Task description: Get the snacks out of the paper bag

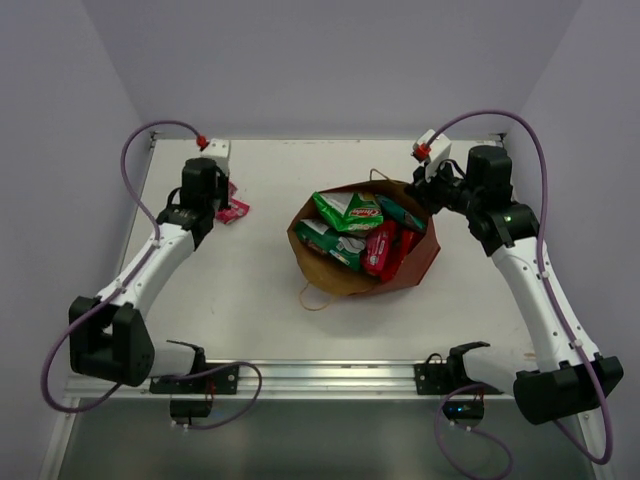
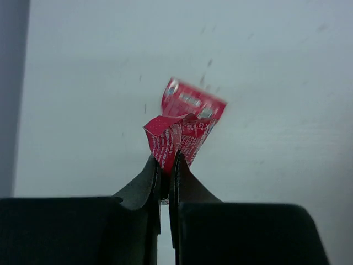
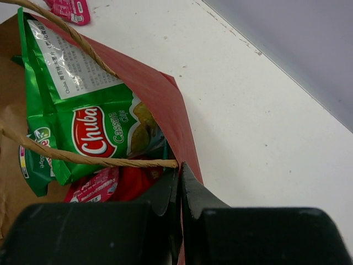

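The red-brown paper bag (image 1: 420, 265) lies open in the middle of the table. Inside it are a large green-white chip bag (image 1: 347, 210), a red packet (image 1: 380, 248) and a teal packet (image 1: 403, 213). My right gripper (image 3: 180, 165) is shut on the paper bag's rim (image 3: 165, 99) beside a twisted handle (image 3: 83, 157). The chip bag (image 3: 94, 110) and a small red-pink sachet (image 3: 94, 187) show inside. At the far left my left gripper (image 2: 166, 160) is shut on a crumpled red-pink sachet (image 2: 168, 138). Another sachet (image 2: 193, 102) lies on the table just beyond it.
The white table (image 1: 260, 290) ends at a metal rail (image 1: 330, 375) along the near edge. Lilac walls (image 1: 330, 60) close in the back and both sides. The bag's second handle (image 1: 315, 297) lies loose on the table toward the front.
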Controlling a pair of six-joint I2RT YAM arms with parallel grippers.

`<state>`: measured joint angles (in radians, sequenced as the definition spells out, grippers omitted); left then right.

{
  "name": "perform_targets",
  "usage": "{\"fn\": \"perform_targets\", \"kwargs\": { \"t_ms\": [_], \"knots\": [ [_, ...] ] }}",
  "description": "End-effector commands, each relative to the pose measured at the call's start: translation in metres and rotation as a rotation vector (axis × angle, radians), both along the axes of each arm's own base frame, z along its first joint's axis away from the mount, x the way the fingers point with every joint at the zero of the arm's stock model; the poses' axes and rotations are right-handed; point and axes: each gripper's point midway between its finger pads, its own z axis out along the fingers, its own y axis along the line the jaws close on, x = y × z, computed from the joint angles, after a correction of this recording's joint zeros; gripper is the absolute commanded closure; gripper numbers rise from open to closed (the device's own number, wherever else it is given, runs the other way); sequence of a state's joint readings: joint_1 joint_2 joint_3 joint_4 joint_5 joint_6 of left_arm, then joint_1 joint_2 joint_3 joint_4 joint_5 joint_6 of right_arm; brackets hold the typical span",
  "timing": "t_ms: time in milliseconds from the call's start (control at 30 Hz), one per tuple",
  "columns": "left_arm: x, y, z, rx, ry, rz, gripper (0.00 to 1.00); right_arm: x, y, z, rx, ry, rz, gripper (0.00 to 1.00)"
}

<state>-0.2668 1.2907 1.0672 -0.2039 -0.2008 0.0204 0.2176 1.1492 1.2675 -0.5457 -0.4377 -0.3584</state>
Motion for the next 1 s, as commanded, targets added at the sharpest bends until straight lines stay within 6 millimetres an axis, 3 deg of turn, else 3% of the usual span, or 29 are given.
{"fn": "perform_targets", "kwargs": {
  "t_ms": [0, 33, 133, 167, 200, 267, 300, 367, 400, 467, 500, 533, 567, 600, 633, 667, 700, 733, 767, 800, 867, 967],
  "knots": [
    [-0.009, 0.056, -0.072, -0.176, 0.125, 0.326, 1.00, 0.000, 0.003, 0.042, 0.056, -0.148, 0.004, 0.99],
    [-0.014, 0.058, -0.095, -0.200, 0.165, 0.340, 1.00, 0.000, 0.004, 0.043, 0.062, -0.147, 0.008, 0.99],
    [-0.020, 0.061, -0.116, -0.250, 0.218, 0.390, 0.98, 0.001, 0.005, 0.042, 0.066, -0.146, 0.010, 0.99],
    [-0.022, 0.061, -0.119, -0.258, 0.228, 0.393, 0.90, 0.000, 0.005, 0.041, 0.065, -0.143, 0.010, 0.99],
    [-0.022, 0.059, -0.121, -0.262, 0.238, 0.382, 0.66, 0.001, 0.005, 0.041, 0.064, -0.143, 0.007, 0.99],
    [-0.025, 0.054, -0.121, -0.266, 0.259, 0.355, 0.43, 0.002, 0.003, 0.040, 0.058, -0.144, -0.002, 0.98],
    [-0.025, 0.052, -0.114, -0.275, 0.251, 0.341, 0.25, 0.002, 0.003, 0.039, 0.056, -0.145, -0.001, 0.98],
    [-0.021, 0.035, -0.094, -0.326, 0.231, 0.258, 0.11, 0.001, 0.003, 0.040, 0.058, -0.148, 0.002, 0.97],
    [-0.020, 0.022, -0.071, -0.364, 0.186, 0.208, 0.01, 0.000, 0.003, 0.041, 0.059, -0.153, 0.002, 0.97],
    [-0.022, 0.000, -0.046, -0.400, 0.153, 0.155, 0.00, 0.000, 0.003, 0.042, 0.062, -0.155, 0.003, 0.96],
    [-0.030, -0.032, -0.029, -0.407, 0.136, 0.073, 0.00, -0.001, 0.003, 0.042, 0.063, -0.155, 0.002, 0.96],
    [-0.033, -0.051, -0.009, -0.414, 0.112, 0.026, 0.00, -0.001, 0.003, 0.043, 0.066, -0.155, 0.003, 0.96],
    [-0.047, -0.092, 0.004, -0.448, 0.115, -0.070, 0.00, -0.001, 0.003, 0.042, 0.066, -0.153, 0.003, 0.96],
    [-0.053, -0.110, 0.025, -0.479, 0.084, -0.113, 0.00, -0.002, 0.004, 0.043, 0.068, -0.154, 0.004, 0.96],
    [-0.061, -0.128, 0.033, -0.494, 0.078, -0.147, 0.00, -0.002, 0.003, 0.043, 0.067, -0.155, 0.001, 0.96],
    [-0.080, -0.161, 0.041, -0.522, 0.089, -0.220, 0.00, -0.002, 0.002, 0.045, 0.067, -0.159, -0.002, 0.96],
    [-0.084, -0.174, 0.054, -0.539, 0.059, -0.227, 0.00, -0.002, 0.002, 0.046, 0.069, -0.160, -0.006, 0.95],
    [-0.091, -0.188, 0.060, -0.549, 0.046, -0.246, 0.00, -0.002, 0.002, 0.046, 0.068, -0.160, -0.007, 0.95],
    [-0.112, -0.216, 0.065, -0.562, 0.049, -0.312, 0.00, -0.002, 0.002, 0.047, 0.070, -0.164, -0.009, 0.95],
    [-0.111, -0.227, 0.071, -0.569, 0.012, -0.298, 0.03, -0.002, 0.002, 0.047, 0.070, -0.162, -0.010, 0.95],
    [-0.129, -0.263, 0.059, -0.546, 0.044, -0.349, 0.05, -0.002, 0.002, 0.047, 0.076, -0.164, -0.008, 0.94],
    [-0.153, -0.305, 0.063, -0.555, 0.070, -0.436, 0.08, -0.003, 0.003, 0.047, 0.085, -0.160, -0.008, 0.94]
  ]
}}
